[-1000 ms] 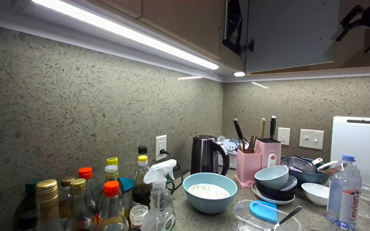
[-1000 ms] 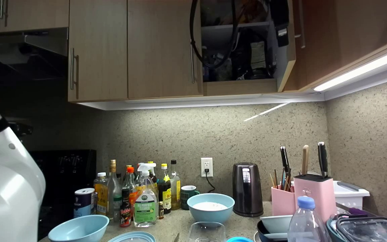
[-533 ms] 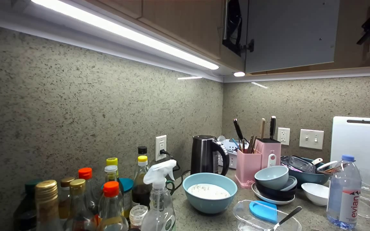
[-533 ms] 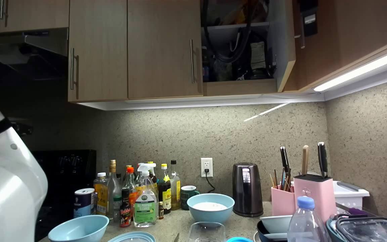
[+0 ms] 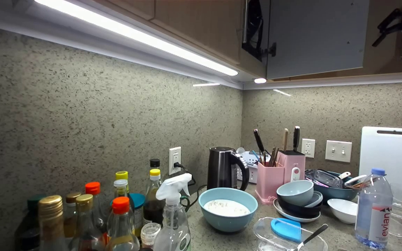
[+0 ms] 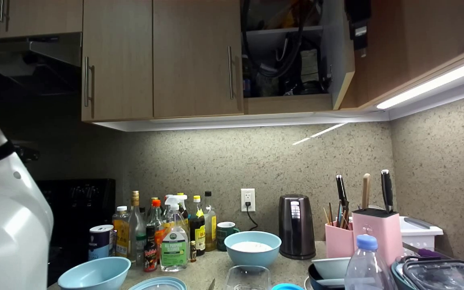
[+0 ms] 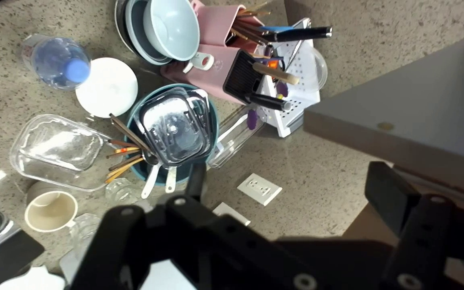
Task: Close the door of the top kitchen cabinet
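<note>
- My black two-fingered gripper (image 5: pixel 388 51): fingers spread wide, nothing pinched.
- Near it, the tall, flat brown-wood door with grey inner face (image 5: pixel 316 35) stands swung out; I'd press its outer side slowly, by the free edge.
- I'd steer the looping black cable (image 6: pixel 270 74) clear of the brown wooden wall cabinet with pale grey inside (image 6: pixel 288 105).

In an exterior view, cabinet (image 5: pixel 253 66) at top, door (image 5: pixel 316 38) to its right, tool (image 5: pixel 390 51) at upper right, desk (image 5: pixel 210 243) along the bottom, on it bottles (image 5: pixel 120 206) at lower left, kettle (image 5: pixel 220 170) behind bowl (image 5: pixel 227 222), knife block (image 5: pixel 287 165) right of kettle, water bottle (image 5: pixel 373 212) before cutting board (image 5: pixel 394 157).
</note>
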